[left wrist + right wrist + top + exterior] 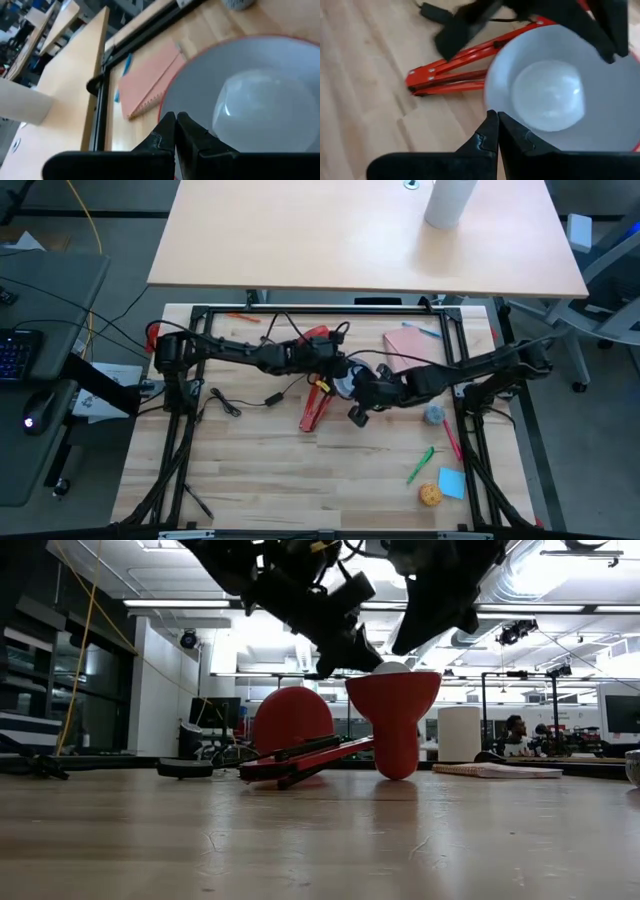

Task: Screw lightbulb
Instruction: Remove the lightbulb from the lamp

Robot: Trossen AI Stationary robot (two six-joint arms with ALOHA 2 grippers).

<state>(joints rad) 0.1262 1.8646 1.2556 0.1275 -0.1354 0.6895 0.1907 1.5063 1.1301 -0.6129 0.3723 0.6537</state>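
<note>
Both shut grippers flank the shade-seated lightbulb (547,95).

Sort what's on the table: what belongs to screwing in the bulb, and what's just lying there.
Job:
lightbulb, sitting in the shade
lamp shade
red lamp arm
left gripper, shut
right gripper, shut

Lying about:
pink notebook
green pen
blue sticky notes
black cable
</note>
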